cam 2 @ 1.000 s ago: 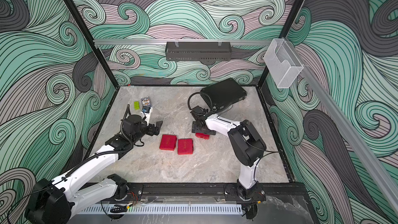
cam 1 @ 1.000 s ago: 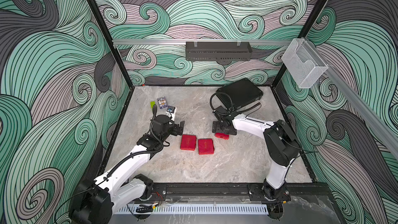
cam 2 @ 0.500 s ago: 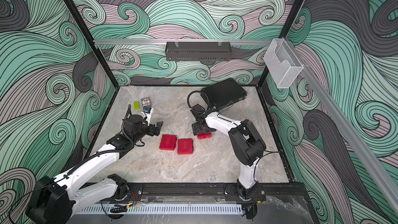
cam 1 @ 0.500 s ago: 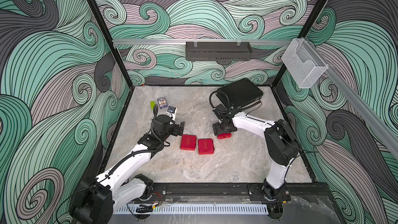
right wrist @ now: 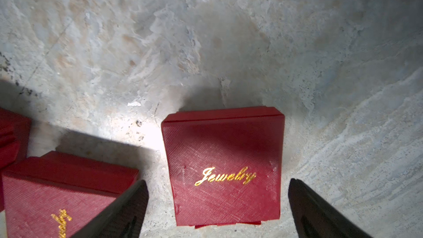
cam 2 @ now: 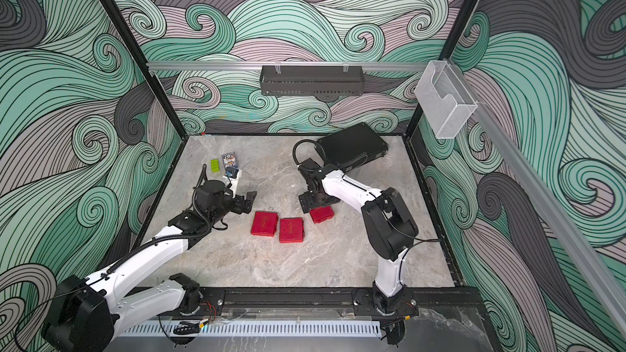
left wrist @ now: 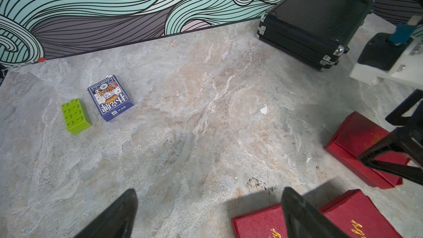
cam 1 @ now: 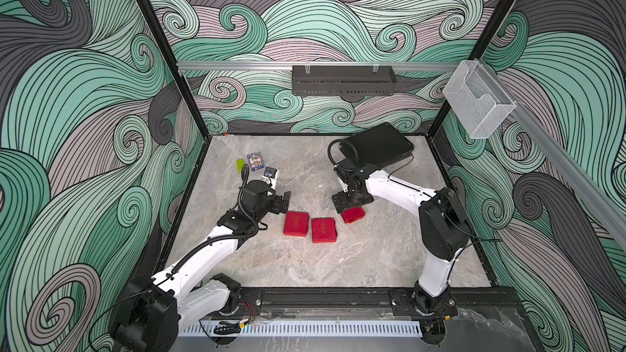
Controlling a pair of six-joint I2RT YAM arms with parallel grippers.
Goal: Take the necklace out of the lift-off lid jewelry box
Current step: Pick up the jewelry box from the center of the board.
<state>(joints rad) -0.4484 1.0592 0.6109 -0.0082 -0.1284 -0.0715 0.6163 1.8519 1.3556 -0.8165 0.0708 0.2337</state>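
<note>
Three red jewelry boxes lie mid-table, all with lids on. The rightmost box (cam 1: 353, 215) (right wrist: 224, 165), lettered "Jewelry" in gold, sits directly below my right gripper (cam 1: 352, 203) (right wrist: 217, 182). That gripper is open, a finger on either side of the box and clear of it. My left gripper (cam 1: 283, 203) (left wrist: 209, 202) hovers open and empty beside the leftmost box (cam 1: 296, 223) (left wrist: 256, 223). The middle box (cam 1: 323, 230) (right wrist: 64, 186) lies between them. The necklace is hidden.
A black ribbed case (cam 1: 376, 147) (left wrist: 313, 24) stands at the back right, just behind the right arm. A deck of playing cards (cam 1: 254, 161) (left wrist: 109, 98) and a green brick (cam 1: 240, 165) (left wrist: 75, 115) lie at the back left.
The right gripper has shifted only slightly over the rightmost box. The left arm and the other two boxes have stayed put.
</note>
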